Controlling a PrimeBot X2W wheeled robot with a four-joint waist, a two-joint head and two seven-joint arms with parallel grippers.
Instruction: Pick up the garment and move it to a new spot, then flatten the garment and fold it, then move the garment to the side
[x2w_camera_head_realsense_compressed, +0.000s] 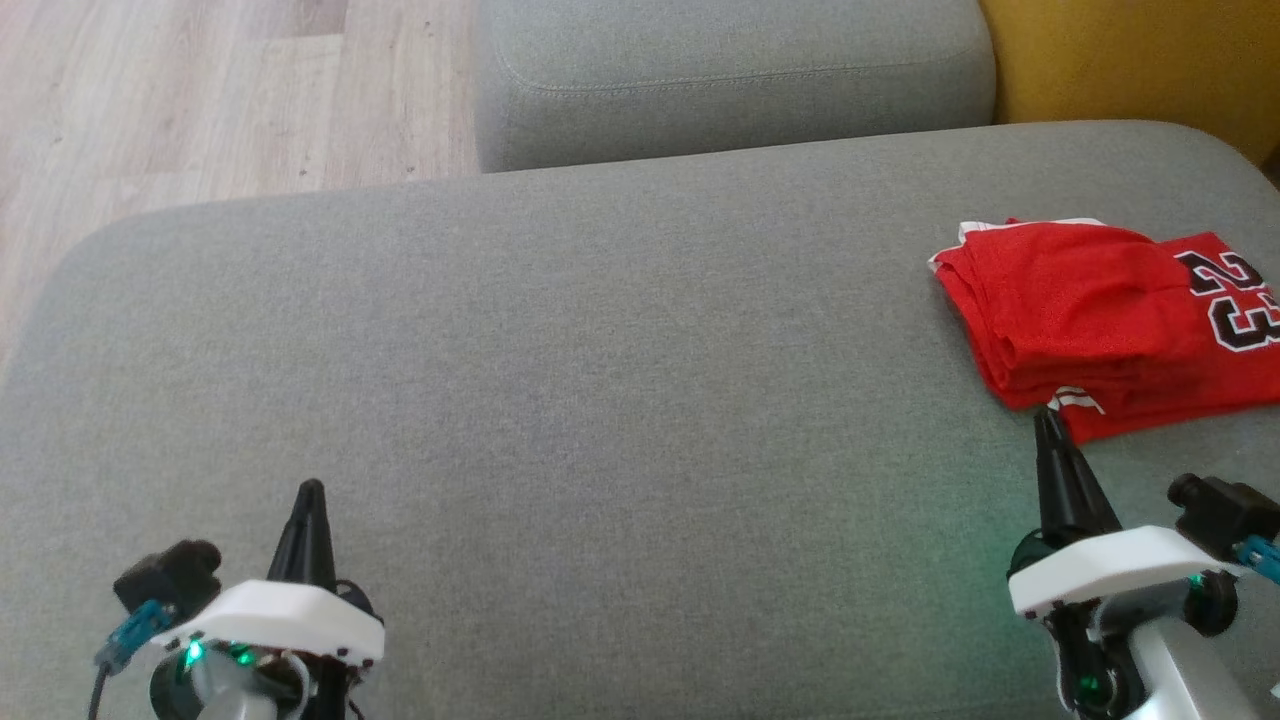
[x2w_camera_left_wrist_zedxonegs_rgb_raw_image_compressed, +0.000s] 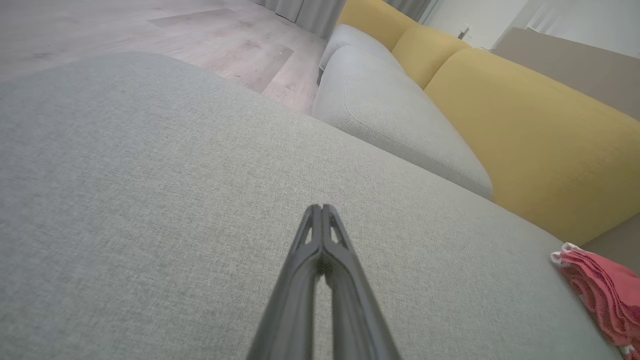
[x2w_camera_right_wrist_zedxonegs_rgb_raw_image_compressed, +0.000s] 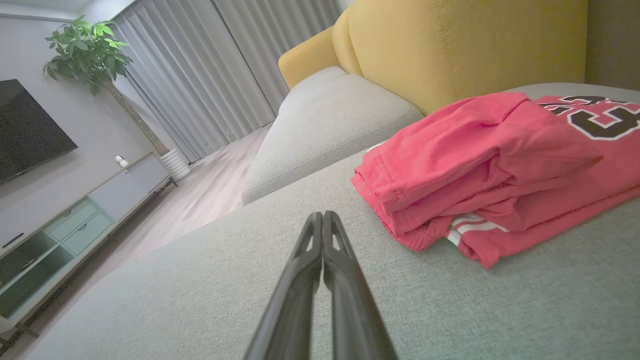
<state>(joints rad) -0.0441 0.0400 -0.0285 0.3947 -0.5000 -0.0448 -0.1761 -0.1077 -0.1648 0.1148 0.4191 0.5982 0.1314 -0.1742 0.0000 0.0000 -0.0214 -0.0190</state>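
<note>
The broad grey sofa cushion (x2w_camera_head_realsense_compressed: 600, 400) carries everything. The red garment (x2w_camera_head_realsense_compressed: 1100, 310) lies folded in a flat stack at the cushion's far right, its long side running across the head view and off the right edge. It sits ahead and slightly right of the right pincer (x2w_camera_head_realsense_compressed: 1047, 420), whose tip is just beside the stack's near edge — apparently not touching. The left pincer (x2w_camera_head_realsense_compressed: 310, 492) is well apart, so the right arm is plainly nearer. Both pincers have their fingers pressed together and hold nothing — the fold looks done.
</note>
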